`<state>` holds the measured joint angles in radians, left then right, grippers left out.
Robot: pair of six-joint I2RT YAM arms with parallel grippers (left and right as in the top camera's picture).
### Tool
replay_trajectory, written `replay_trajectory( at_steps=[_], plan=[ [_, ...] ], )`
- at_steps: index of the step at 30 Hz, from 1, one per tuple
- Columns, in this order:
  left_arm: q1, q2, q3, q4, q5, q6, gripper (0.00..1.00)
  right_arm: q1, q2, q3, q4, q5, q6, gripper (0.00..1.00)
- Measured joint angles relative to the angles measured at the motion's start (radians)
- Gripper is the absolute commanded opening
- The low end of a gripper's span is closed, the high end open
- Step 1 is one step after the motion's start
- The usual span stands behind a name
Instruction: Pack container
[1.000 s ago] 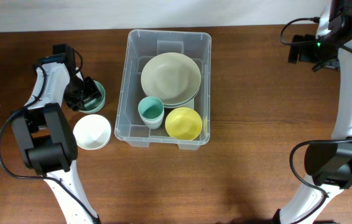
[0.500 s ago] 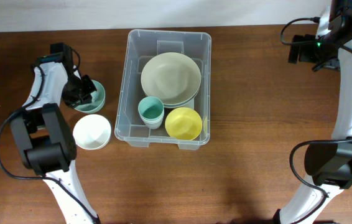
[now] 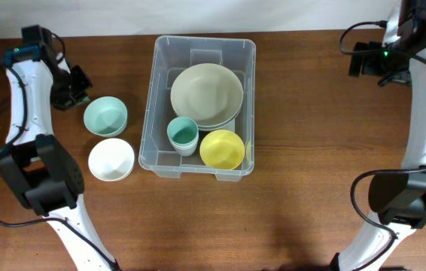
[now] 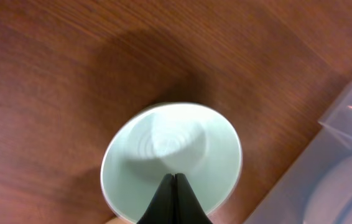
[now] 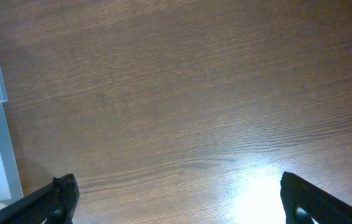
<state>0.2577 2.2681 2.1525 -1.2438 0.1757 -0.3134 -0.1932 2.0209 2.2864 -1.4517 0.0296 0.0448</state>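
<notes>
Packing is partway done. The container [image 3: 205, 40] sits mid-surface by the far edge, mouth up, long axis running far edge to near edge. Teal bowl [image 3: 105, 117] and white bowl [image 3: 111, 159] wait toward the left edge. The left end effector [image 4: 175, 178] is pinched shut and empty, so it must open for the teal bowl's rim. The right end effector [image 5: 175, 186] gapes wide and empty.
</notes>
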Motion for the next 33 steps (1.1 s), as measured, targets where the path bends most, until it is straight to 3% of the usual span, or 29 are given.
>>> replay_trajectory(
  at_steps=[7, 20, 22, 25, 26, 28, 33],
  plan=[
    [0.000, 0.000, 0.035, -0.100, -0.042, 0.008, 0.01, 0.000, 0.000, 0.000, 0.000, 0.000, 0.000, 0.99],
    [0.010, 0.000, 0.007, -0.080, -0.084, 0.007, 0.02, 0.000, 0.000, 0.000, 0.000, 0.000, 0.000, 0.99],
    [0.019, 0.000, -0.008, -0.080, -0.084, 0.007, 0.13, 0.000, 0.000, 0.000, 0.000, 0.000, -0.001, 0.99],
    [0.038, 0.000, -0.029, -0.079, -0.086, 0.007, 0.60, 0.000, 0.000, 0.000, 0.000, 0.000, -0.001, 0.99],
    [0.045, 0.000, -0.037, -0.077, -0.087, 0.008, 0.67, 0.000, 0.000, 0.000, 0.000, 0.000, 0.000, 0.99],
    [0.056, 0.000, -0.051, -0.074, -0.088, 0.008, 0.73, 0.000, 0.000, 0.000, 0.000, 0.000, 0.000, 0.99],
    [0.064, 0.000, -0.092, -0.045, -0.091, 0.006, 0.74, 0.000, 0.000, 0.000, 0.000, 0.000, 0.000, 0.99]
  ],
)
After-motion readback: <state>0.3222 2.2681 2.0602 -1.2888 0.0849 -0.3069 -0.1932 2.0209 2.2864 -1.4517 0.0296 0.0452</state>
